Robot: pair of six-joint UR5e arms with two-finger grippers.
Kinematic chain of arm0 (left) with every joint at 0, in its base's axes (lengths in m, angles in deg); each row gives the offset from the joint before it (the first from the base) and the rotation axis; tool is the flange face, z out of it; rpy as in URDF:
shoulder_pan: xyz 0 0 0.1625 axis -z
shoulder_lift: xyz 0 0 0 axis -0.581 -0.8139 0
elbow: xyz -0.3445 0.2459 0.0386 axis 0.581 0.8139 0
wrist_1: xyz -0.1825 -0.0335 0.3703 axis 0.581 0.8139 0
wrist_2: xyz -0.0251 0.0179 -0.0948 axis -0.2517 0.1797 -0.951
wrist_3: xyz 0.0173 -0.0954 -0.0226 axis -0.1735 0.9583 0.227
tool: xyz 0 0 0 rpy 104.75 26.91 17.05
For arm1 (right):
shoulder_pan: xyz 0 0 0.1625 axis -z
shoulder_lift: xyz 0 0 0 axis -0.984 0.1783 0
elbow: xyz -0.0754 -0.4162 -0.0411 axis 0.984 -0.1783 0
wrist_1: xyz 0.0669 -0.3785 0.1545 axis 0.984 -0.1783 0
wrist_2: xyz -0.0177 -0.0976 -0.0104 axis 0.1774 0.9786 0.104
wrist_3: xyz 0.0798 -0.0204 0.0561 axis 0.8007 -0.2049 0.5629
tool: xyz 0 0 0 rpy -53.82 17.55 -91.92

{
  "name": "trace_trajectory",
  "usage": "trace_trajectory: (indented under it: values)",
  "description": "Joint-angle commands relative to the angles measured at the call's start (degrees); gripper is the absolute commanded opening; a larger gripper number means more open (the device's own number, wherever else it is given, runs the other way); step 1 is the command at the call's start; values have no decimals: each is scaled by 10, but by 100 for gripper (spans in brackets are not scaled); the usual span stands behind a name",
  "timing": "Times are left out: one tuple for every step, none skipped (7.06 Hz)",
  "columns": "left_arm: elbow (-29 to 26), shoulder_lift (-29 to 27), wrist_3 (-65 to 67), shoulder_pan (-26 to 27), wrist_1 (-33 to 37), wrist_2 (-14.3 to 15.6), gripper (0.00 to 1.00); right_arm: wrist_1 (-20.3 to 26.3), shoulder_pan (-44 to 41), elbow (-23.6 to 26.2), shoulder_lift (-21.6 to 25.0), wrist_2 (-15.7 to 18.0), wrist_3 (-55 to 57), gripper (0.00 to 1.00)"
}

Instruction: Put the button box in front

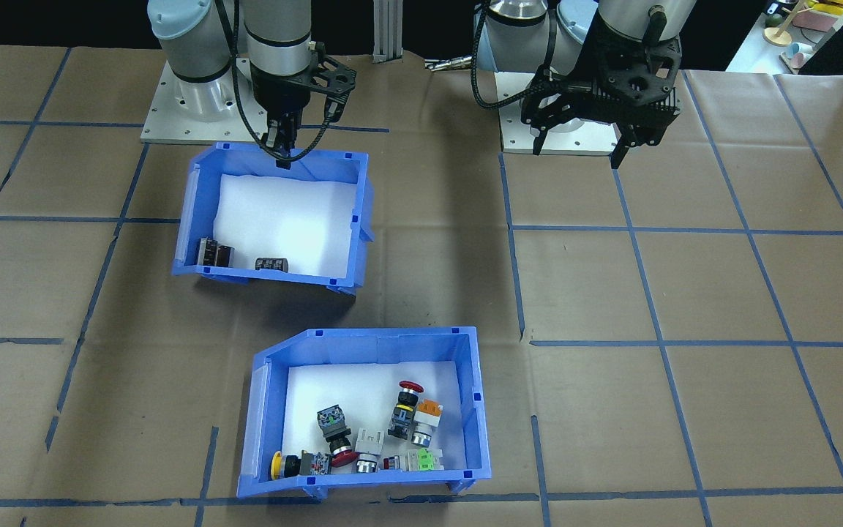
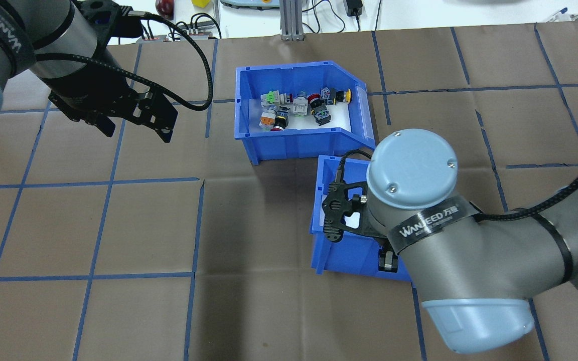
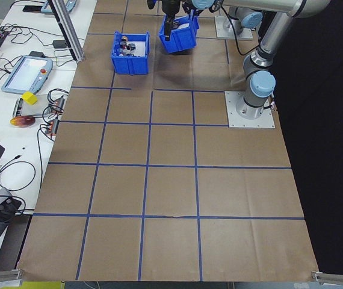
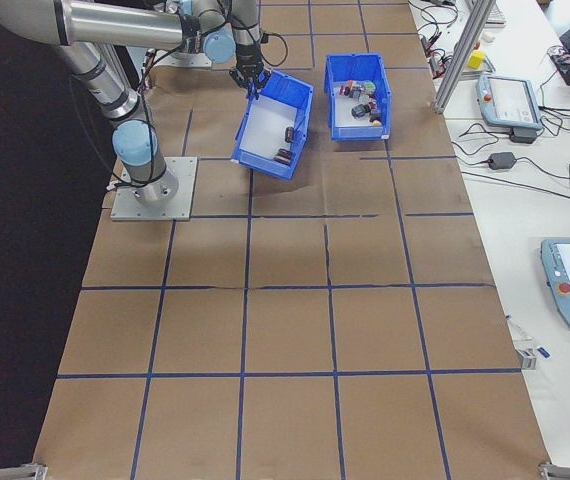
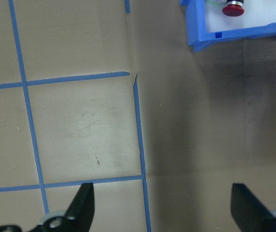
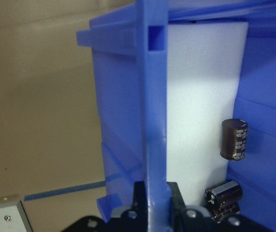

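Gripping the rear wall of the brown-cylinder bin (image 1: 268, 277), the right gripper (image 1: 282, 154) has its fingers narrow, pinched over the blue rim; the right wrist view shows the rim running straight between the pads. The right side view shows this bin tilted, low edge toward the operators' side, with the dark cylinders (image 6: 234, 139) lying against the low wall. The left gripper (image 1: 579, 155) hangs with fingers wide and holds nothing, over bare table (image 1: 685, 293) near its own base.

The button box (image 1: 363, 344) sits flat toward the operators' edge of the table, just beyond the held bin and apart from it, with the push buttons (image 1: 410, 410) bunched at its operator-side wall.

Judgement: the step in hand is shifting the cylinder bin so the button box ends up as the front one. To do it well:
- Keep the pinch deep on the rim; a one-wall hold lets the bin swing.
- Move it slowly and low so the cylinders don't roll out.
- Stay clear of the button box's near wall.
- Set the bin down level before releasing it.
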Motion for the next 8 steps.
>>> trace_trajectory:
  values:
    - [6, -3, -41, -1, -4, 0, 99, -1, -81, -40, -63, 34, 84, 3]
    - [11, -5, 4, -1, -5, -1, 99, -6, -117, -54, -80, 38, 93, 3]
    - [13, -9, 63, -1, -5, -2, 99, -8, -131, -61, -92, 62, 97, 3]
    - [22, -8, 71, -1, -5, -2, 99, -33, -135, -62, -95, 68, 97, 3]
    - [38, -1, 66, -1, -11, -1, 99, -37, -144, -63, -95, 78, 94, 3]
    - [53, -1, 64, -1, -53, -1, 99, -37, -162, -63, -99, 127, 83, 3]
    - [64, -2, 68, -1, -97, -1, 99, -37, -173, -73, -109, 134, 77, 3]
    - [72, 2, 68, -2, -100, -1, 99, -37, -174, -78, -122, 135, 80, 3]
